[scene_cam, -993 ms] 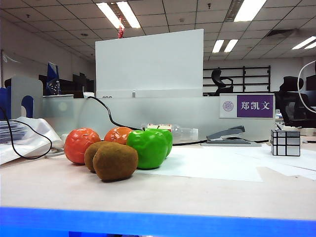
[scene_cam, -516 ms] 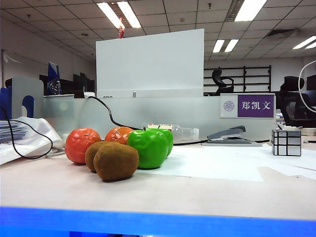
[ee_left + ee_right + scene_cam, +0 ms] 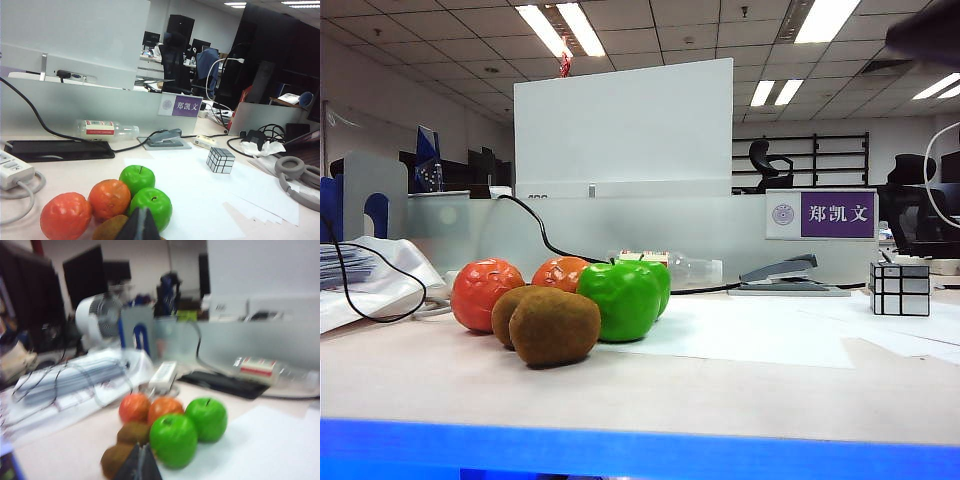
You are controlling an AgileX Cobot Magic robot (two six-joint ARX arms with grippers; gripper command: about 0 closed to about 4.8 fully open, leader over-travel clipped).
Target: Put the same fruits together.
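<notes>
All the fruits sit in one tight cluster on the left of the table. Two oranges [image 3: 486, 293] [image 3: 560, 272] are at its back left. Two brown kiwis [image 3: 555, 326] [image 3: 508, 313] lie in front, and two green apples [image 3: 618, 299] [image 3: 658, 280] stand on the right. My left gripper [image 3: 139, 225] is shut and empty, hovering over a kiwi [image 3: 109, 229] and beside an apple [image 3: 151, 206]. My right gripper [image 3: 140, 462] is also shut and empty, seen in front of the kiwis [image 3: 114, 459] and an apple [image 3: 173, 439]. A dark blurred part of an arm [image 3: 925, 35] shows at the exterior view's top right.
A silver mirror cube [image 3: 899, 289] stands at the right, a stapler [image 3: 782, 277] and a lying plastic bottle [image 3: 690, 268] behind the fruits. White paper sheets [image 3: 750, 335] cover the middle. A power strip [image 3: 12, 170], a black cable [image 3: 535, 230] and headphones [image 3: 300, 175] lie around.
A dark blurred arm part has come into the top right corner of the exterior view. The fruits and the cube have not moved.
</notes>
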